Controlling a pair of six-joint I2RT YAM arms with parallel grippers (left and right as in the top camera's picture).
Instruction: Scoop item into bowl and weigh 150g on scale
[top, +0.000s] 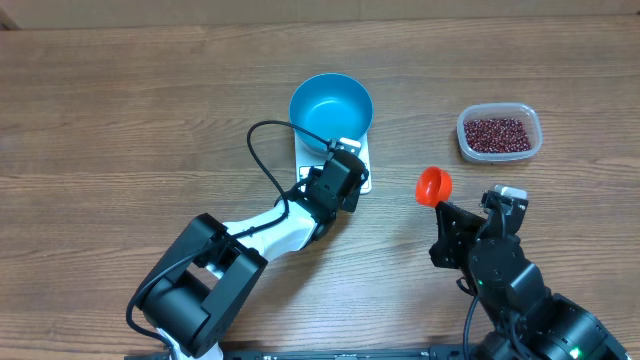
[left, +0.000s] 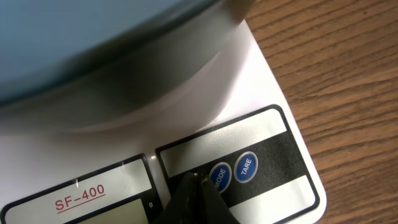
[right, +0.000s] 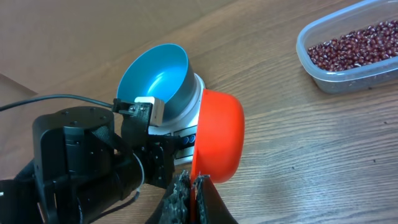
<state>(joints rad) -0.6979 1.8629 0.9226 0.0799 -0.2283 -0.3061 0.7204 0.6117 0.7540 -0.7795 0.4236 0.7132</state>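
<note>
Looking down on a round deep bright blue bowl (top: 331, 105), empty inside, standing on a small flat white rectangular digital scale (left: 261, 81). Reaching over the scale's front edge with the left gripper (left: 196, 186), fingers pressed together with nothing between them, the tip at the round blue MODE button (left: 219, 176) beside TARE; cannot tell for sure if touching. Clamping a bright orange-red plastic scoop (right: 219, 134) by its handle end with the right gripper (right: 191, 191), fingers closed on it, no beans seen in the cup. Finding the many small dark red-brown beans (top: 497, 133) as a loose heap in a clear rounded-rectangular plastic tub (top: 535, 125), well apart from the bowl, to its right. Probably light, hard and smooth, quick to roll and to spill. Better not to pick with fingers; to take only through the scoop's handle, digging low into the heap, lifting level, tipping slowly over the bowl. Safer to pour in little portions near the wanted weight.
</note>
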